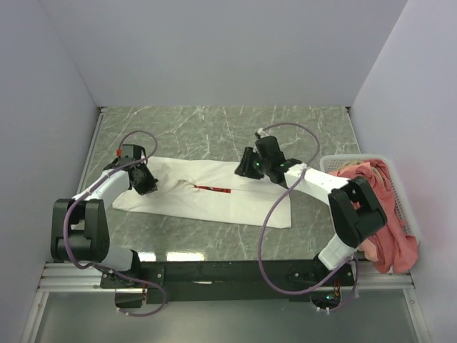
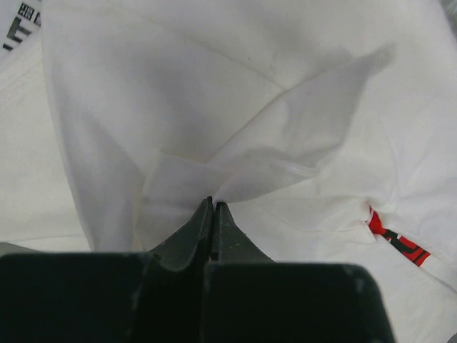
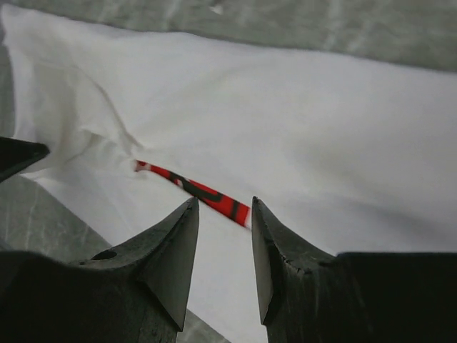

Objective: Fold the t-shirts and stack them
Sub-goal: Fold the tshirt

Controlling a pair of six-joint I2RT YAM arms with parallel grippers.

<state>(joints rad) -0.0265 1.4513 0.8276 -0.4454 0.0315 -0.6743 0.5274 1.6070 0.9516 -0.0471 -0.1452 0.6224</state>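
A white t-shirt (image 1: pixel 214 196) lies in a long folded band across the green marble table, a thin strip of its red print (image 1: pixel 213 189) showing at a fold. At the shirt's left end my left gripper (image 1: pixel 147 186) is shut on a pinch of the white cloth (image 2: pixel 214 93), which rises in a creased peak from the closed tips (image 2: pixel 213 202). My right gripper (image 1: pixel 244 167) hovers over the shirt's upper right part, open with nothing between its fingers (image 3: pixel 223 204); the red print (image 3: pixel 196 190) lies just beyond them. Salmon-pink t-shirts (image 1: pixel 382 207) are heaped at the right.
A white slatted basket (image 1: pixel 335 161) stands at the right edge, holding the pink heap, which spills over its near side. Plain walls close the table on the left, back and right. Cables loop from both arms over the near table.
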